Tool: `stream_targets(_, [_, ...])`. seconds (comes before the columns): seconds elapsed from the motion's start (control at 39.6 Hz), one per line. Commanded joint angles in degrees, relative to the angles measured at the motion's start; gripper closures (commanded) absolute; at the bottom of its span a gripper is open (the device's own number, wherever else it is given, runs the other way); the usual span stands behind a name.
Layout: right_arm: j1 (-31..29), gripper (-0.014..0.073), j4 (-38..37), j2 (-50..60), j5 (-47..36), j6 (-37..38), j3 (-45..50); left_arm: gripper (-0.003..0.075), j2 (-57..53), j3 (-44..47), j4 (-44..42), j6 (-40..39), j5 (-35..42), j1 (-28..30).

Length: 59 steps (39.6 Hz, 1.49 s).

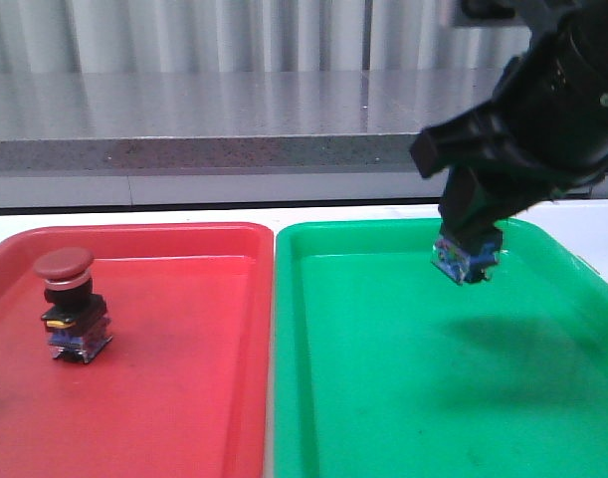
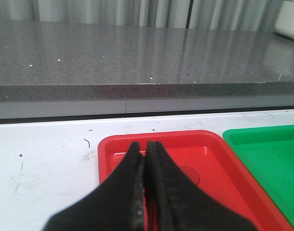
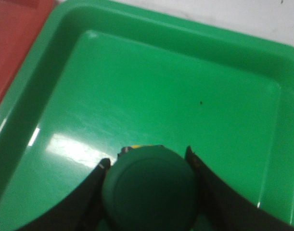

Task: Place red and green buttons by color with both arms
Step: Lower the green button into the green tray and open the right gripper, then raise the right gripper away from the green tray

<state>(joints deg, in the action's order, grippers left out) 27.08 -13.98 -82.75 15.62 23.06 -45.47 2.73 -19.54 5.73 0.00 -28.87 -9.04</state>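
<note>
Trays fill most of what we see from the front: a red tray (image 1: 184, 398) toward the left edge of the white desk (image 1: 592, 224) and a green tray (image 1: 403, 398) toward the right edge, side by side with their long rims nearly touching near the middle. Beyond the desk's far edge runs a grey speckled counter (image 1: 204, 110).

We find our right gripper (image 1: 470, 239) hanging above the far part of the green tray, its dark arm coming in from the far right corner. Its fingers (image 3: 211, 192) are clamped on either side of the green button (image 3: 149, 192), and our right wrist view shows the dark green cap pinched between them. From the front only the button's blue-and-black base shows below the fingers, clear of the tray floor with a shadow under it.

Our left gripper (image 2: 146, 192) shows only in its own wrist view, the two black fingers pressed together with nothing between them, over the red tray.

We see the red button (image 1: 70, 304) standing upright on the red tray, toward the desk's left edge, cap on top.
</note>
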Motion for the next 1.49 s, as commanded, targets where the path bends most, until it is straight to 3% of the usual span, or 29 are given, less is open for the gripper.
stream_targets(0.0, [0.17,0.0552,-2.65,0.24,-6.21,-0.74,0.21,0.074,0.59,-1.35,0.66,-0.67,4.62,0.09])
stream_targets(0.43, [0.17,0.0526,-3.29,-6.23,-7.57,-0.74,0.21,0.074,0.59,-1.35,0.66,-0.67,4.62,0.09])
stream_targets(0.53, [0.17,0.0396,-3.29,-6.23,-7.01,-0.74,0.21,0.074,0.59,-1.35,0.66,-0.67,4.62,0.09])
stream_targets(0.71, [0.17,0.0042,-3.29,-5.66,-6.0,-0.74,0.21,0.074,0.59,-1.35,0.66,-0.67,4.62,0.09])
stream_targets(0.78, [0.17,-0.0016,-3.29,-4.2,-4.95,-0.74,0.0,0.074,0.59,-1.35,0.66,-0.67,4.62,0.09])
stream_targets(1.01, [0.17,0.0053,-3.29,5.51,0.69,-0.69,-1.84,0.074,0.59,-1.35,0.66,-0.67,4.62,0.09])
stream_targets(1.06, [0.11,0.0109,-3.29,7.35,2.26,-0.69,-2.71,0.074,0.59,-1.35,0.66,-0.67,4.62,0.09])
stream_targets(1.21, [-0.8,0.0454,-3.64,12.5,7.51,-0.69,-5.71,0.074,0.59,-1.35,0.66,-0.67,4.62,0.09])
stream_targets(1.34, [-2.03,0.0691,-5.19,15.88,8.41,-0.69,-6.29,0.074,0.59,-1.35,0.66,-0.67,4.62,0.09])
stream_targets(1.47, [-4.81,0.0711,-5.19,19.29,10.71,-0.69,-6.29,0.074,0.59,-1.35,0.66,-0.67,4.62,0.09])
